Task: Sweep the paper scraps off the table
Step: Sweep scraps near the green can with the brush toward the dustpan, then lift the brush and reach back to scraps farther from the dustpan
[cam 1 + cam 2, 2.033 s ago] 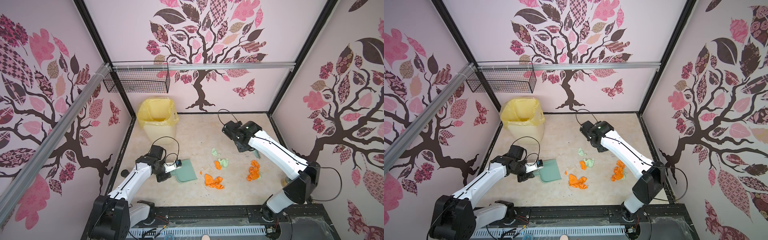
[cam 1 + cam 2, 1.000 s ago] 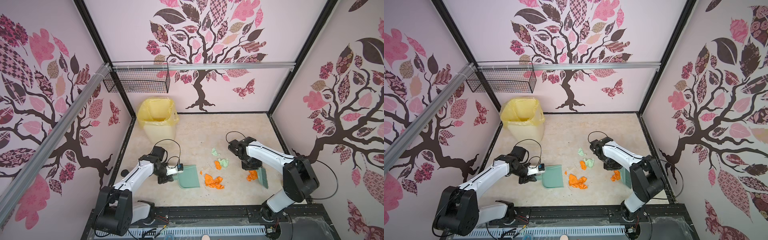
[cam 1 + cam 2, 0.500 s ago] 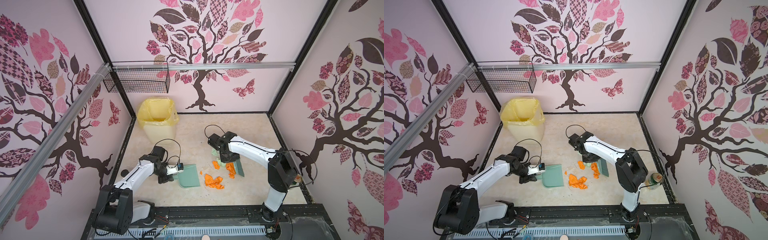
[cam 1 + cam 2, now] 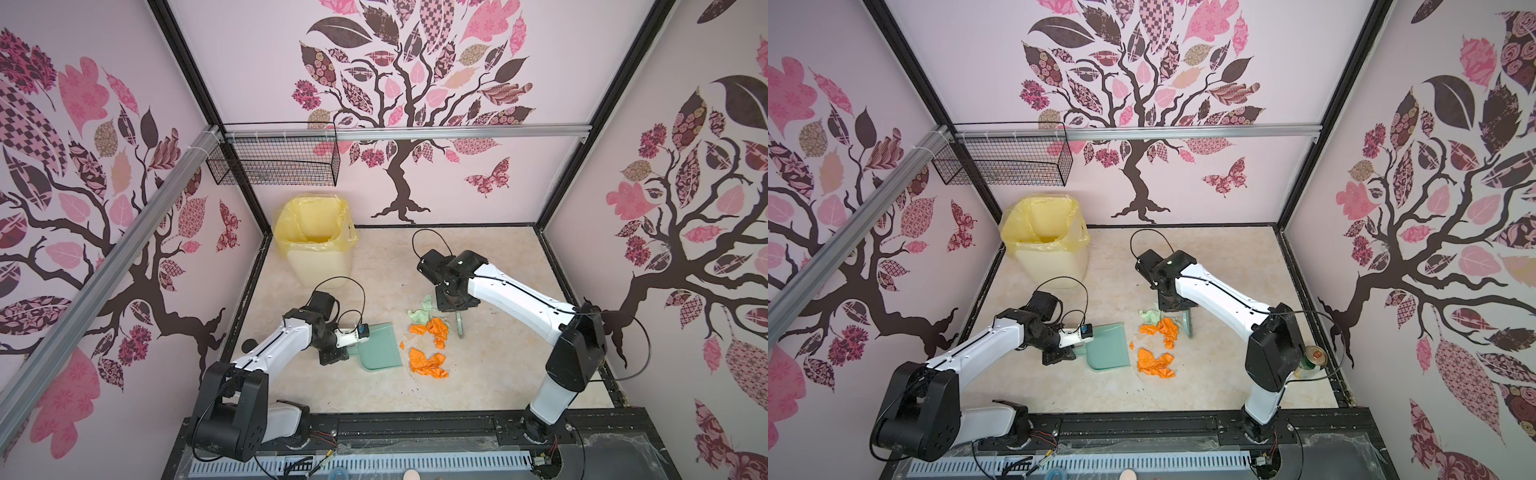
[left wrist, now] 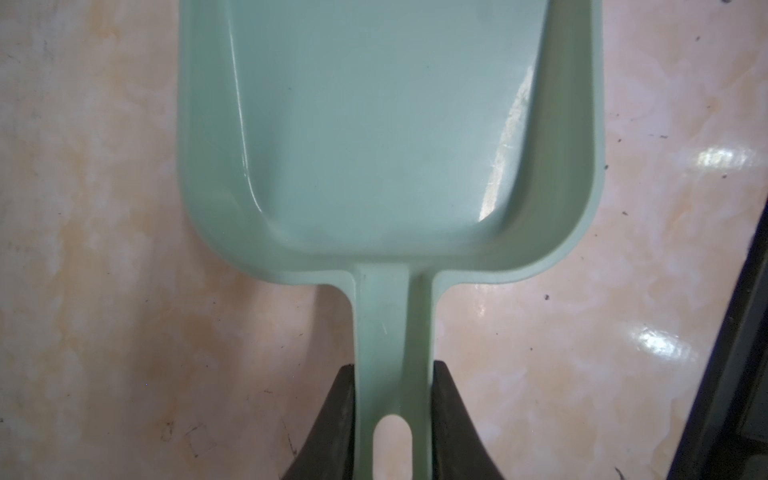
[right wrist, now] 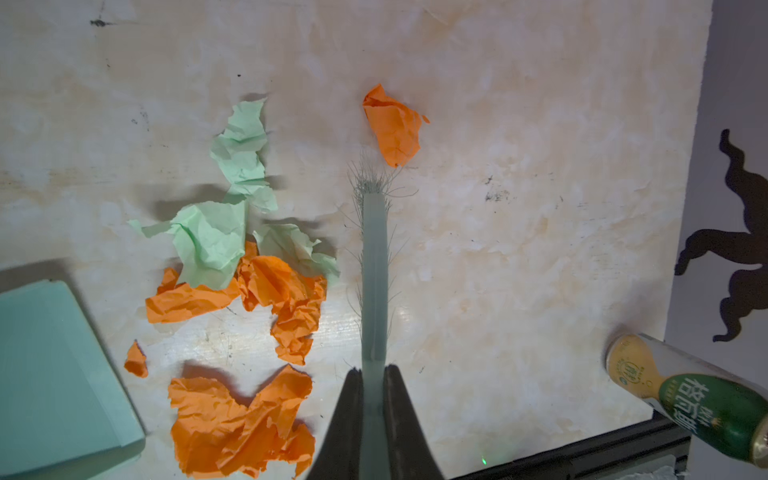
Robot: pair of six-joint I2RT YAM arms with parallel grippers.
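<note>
Paper scraps lie bunched mid-table: a large orange piece [image 4: 428, 363] [image 6: 237, 419], smaller orange ones [image 4: 434, 328] [image 6: 286, 299] and mint green ones [image 4: 419, 316] [image 6: 212, 241]. One orange scrap [image 6: 392, 124] lies apart, past the brush tip. My left gripper [image 5: 392, 415] [image 4: 349, 353] is shut on the handle of the teal dustpan [image 4: 376, 347] [image 5: 386, 124], which lies flat, its mouth towards the pile. My right gripper [image 6: 374, 399] [image 4: 455, 308] is shut on the teal brush [image 4: 459, 326] [image 6: 374, 270], whose bristles stand just right of the pile.
A yellow-lined bin [image 4: 316, 245] stands at the table's [image 4: 498, 374] back left corner, a wire basket [image 4: 274, 166] hanging on the wall above it. A green and gold can [image 4: 1312, 359] [image 6: 698, 395] stands by the right arm's base at the table's right edge.
My right arm has swept the brush leftward across the table, pushing the orange scraps from the right side into the pile beside the dustpan. The left arm has shifted the dustpan slightly, and is still moving it slowly.
</note>
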